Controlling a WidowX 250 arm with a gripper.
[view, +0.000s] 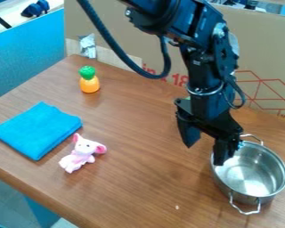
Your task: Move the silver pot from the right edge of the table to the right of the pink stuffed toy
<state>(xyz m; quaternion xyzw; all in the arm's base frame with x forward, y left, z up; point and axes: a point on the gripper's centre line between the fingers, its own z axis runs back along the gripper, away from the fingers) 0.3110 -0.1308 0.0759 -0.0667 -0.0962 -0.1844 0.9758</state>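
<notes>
The black gripper [205, 149] hangs over the right part of the table, its two fingers spread apart with nothing between them. One finger is over the left rim of a silver metal pot [252, 171] with two handles; whether they touch I cannot tell. On the left lies a folded blue cloth [38, 129]. A small pink and white plush toy [83, 152] rests just right of the cloth. Farther back stands an orange toy pineapple [89, 80] with a green top.
The brown wooden table [145, 178] has its front edge at lower left. A cardboard panel [151, 26] stands along the back, and a blue partition [26, 49] is beyond the left edge.
</notes>
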